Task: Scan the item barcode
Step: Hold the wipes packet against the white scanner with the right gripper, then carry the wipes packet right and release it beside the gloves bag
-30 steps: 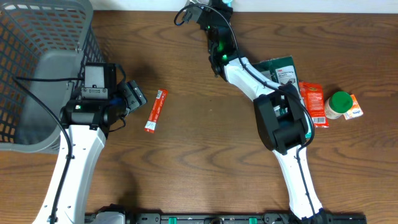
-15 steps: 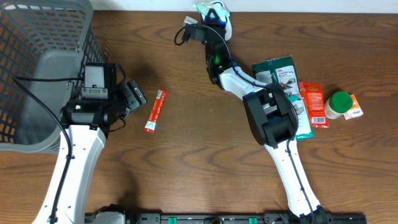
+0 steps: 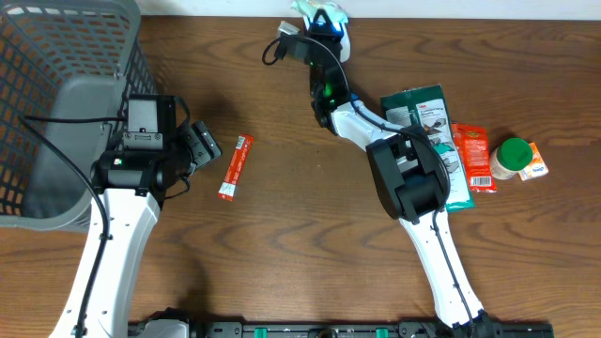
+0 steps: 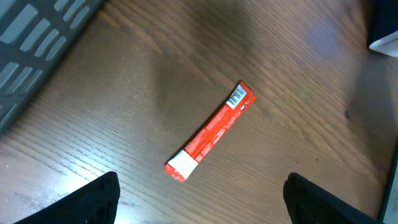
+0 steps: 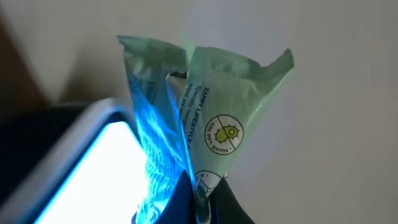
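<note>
Scan in progress: right fingers [image 5: 176,208] clamp packet [image 5: 208,118] against lit scanner [image 5: 81,171]; left fingers [image 4: 93,202] spread wide, empty; read unconfirmed.

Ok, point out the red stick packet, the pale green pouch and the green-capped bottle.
red stick packet [image 4: 210,132]: left wrist view, middle of wrapper.
pale green pouch [image 5: 219,124]: right wrist view, printed front panel.
green-capped bottle [image 3: 514,152]: overhead view, top of cap.

Judged a mock shop checkout: shopping basket [image 3: 38,56] at table's [image 3: 300,235] left edge, packaged groceries [image 3: 474,155] toward the right, lit scanner [image 5: 87,174] noted.
</note>
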`<state>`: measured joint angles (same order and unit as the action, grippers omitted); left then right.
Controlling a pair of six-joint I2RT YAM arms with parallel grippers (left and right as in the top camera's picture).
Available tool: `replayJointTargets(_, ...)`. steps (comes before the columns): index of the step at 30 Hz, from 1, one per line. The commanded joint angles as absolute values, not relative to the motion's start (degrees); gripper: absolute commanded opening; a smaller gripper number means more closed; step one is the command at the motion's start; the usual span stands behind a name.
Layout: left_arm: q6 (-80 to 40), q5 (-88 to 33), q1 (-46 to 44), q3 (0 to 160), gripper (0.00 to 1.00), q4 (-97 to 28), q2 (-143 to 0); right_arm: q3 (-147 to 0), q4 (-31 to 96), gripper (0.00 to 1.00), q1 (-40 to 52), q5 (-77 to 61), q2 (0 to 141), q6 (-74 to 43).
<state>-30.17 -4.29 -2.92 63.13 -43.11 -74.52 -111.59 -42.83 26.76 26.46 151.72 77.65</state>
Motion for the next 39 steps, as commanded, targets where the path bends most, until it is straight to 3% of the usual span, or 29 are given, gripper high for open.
replayJointTargets(1, -30.09, -3.77, -2.74, 63.81, 0.85, -43.27, -74.48, -112.29, -47.35, 0.01, 27.40, 30.11, 150.65, 72.18)
replayJointTargets(6, -30.09, -3.77, -2.74, 63.81, 0.85, -43.27, -74.48, -112.29, -46.52, 0.01, 27.51, 32.12, 146.15, 65.67)
replayJointTargets(11, -30.09, -3.77, -2.74, 63.81, 0.85, -43.27, -74.48, -112.29, -34.61, 0.01, 27.81, 35.22, 138.52, 55.92)
replayJointTargets(16, -30.09, -3.77, -2.74, 63.81, 0.85, -43.27, -74.48, -112.29, -13.21, 0.01, 27.81, 36.12, 129.60, 39.44)
replayJointTargets(22, -30.09, -3.77, -2.74, 63.81, 0.85, -43.27, -74.48, -112.29, 24.32, 0.01, 27.79, 28.49, 118.50, 10.96)
replayJointTargets(29, -30.09, -3.77, -2.74, 63.81, 0.85, -43.27, -74.48, -111.59, 58.63, 0.01, 26.15, 23.24, 115.46, -4.91)
replayJointTargets(39, -30.09, -3.77, -2.74, 63.81, 0.85, -43.27, -74.48, -107.90, 74.22, 0.01, 20.27, 23.31, 115.46, -11.99)
